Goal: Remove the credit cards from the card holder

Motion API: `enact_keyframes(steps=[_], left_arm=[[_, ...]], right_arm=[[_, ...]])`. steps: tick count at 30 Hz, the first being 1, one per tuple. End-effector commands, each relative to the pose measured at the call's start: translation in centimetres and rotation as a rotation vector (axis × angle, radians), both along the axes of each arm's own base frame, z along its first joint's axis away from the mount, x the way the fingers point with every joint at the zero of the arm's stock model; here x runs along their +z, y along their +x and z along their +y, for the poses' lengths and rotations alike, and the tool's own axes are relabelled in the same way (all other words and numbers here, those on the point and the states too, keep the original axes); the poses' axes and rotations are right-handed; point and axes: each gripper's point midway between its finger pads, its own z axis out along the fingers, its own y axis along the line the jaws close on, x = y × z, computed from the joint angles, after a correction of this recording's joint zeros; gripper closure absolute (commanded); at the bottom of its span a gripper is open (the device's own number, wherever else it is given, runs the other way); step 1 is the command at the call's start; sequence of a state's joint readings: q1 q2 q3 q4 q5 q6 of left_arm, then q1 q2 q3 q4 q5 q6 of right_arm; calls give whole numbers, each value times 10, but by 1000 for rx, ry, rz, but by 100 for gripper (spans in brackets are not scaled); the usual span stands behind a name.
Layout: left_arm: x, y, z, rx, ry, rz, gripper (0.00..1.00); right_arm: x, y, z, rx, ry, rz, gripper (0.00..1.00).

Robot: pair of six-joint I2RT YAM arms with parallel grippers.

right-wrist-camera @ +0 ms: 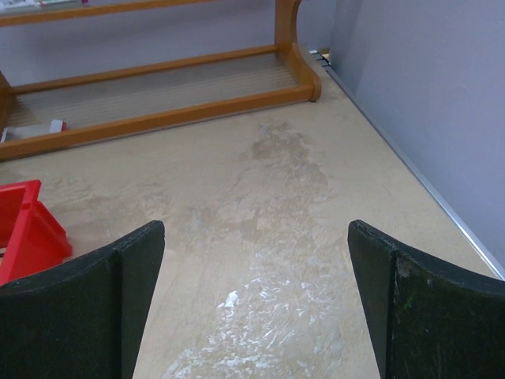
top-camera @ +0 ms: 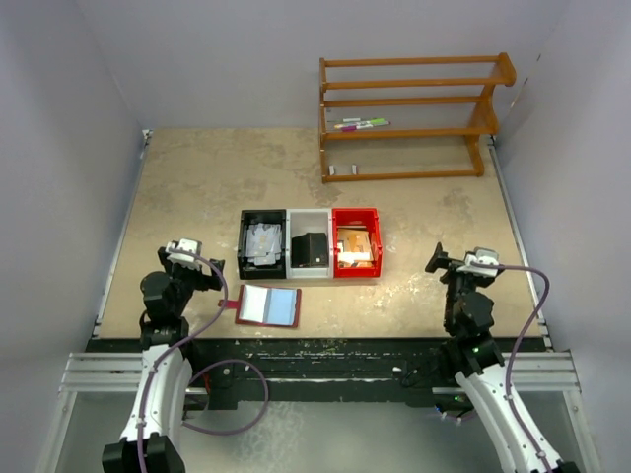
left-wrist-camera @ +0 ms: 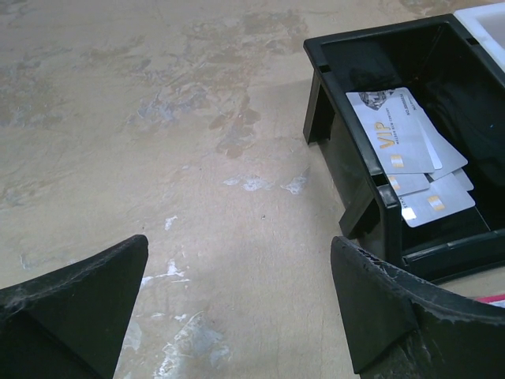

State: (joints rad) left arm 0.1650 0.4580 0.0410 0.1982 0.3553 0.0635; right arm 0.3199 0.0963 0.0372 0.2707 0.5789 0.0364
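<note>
The maroon card holder [top-camera: 268, 306] lies open on the table near the front edge, blue-grey sleeves up and its red strap tab [top-camera: 229, 304] pointing left. Whether credit cards sit in the sleeves I cannot tell. Several silver credit cards [left-wrist-camera: 404, 148] lie in the black bin [left-wrist-camera: 341, 150], and tan cards [top-camera: 357, 245] lie in the red bin [top-camera: 356, 216]. My left gripper [top-camera: 207, 273] [left-wrist-camera: 238, 246] is open over bare table, left of the black bin and above-left of the holder. My right gripper [top-camera: 441, 262] [right-wrist-camera: 256, 229] is open and empty, far right of the bins.
A white bin [top-camera: 310, 218] between the black and red bins holds a small black box [top-camera: 311, 249]. A wooden rack [top-camera: 409, 118] with pens stands at the back right. Grey walls close in the table on three sides.
</note>
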Motion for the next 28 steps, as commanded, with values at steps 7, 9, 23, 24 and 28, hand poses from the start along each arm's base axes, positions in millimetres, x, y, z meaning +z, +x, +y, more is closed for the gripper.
enact_keyframes(steps=[7,9,23,24,28], left_arm=[[16,4,-2,-20,10,-62,1],[16,4,-2,-19,10,-61,1],[15,5,-2,-20,10,-57,1],[16,6,-2,-20,10,-57,1],[15,5,-2,-21,9,-57,1]], right_arm=[[-12,10,0,-30,32,22,0],[-10,7,1,-11,27,9,0],[-13,13,11,43,-6,44,0],[-13,13,12,46,-7,44,0],[-11,11,11,46,-4,31,0]])
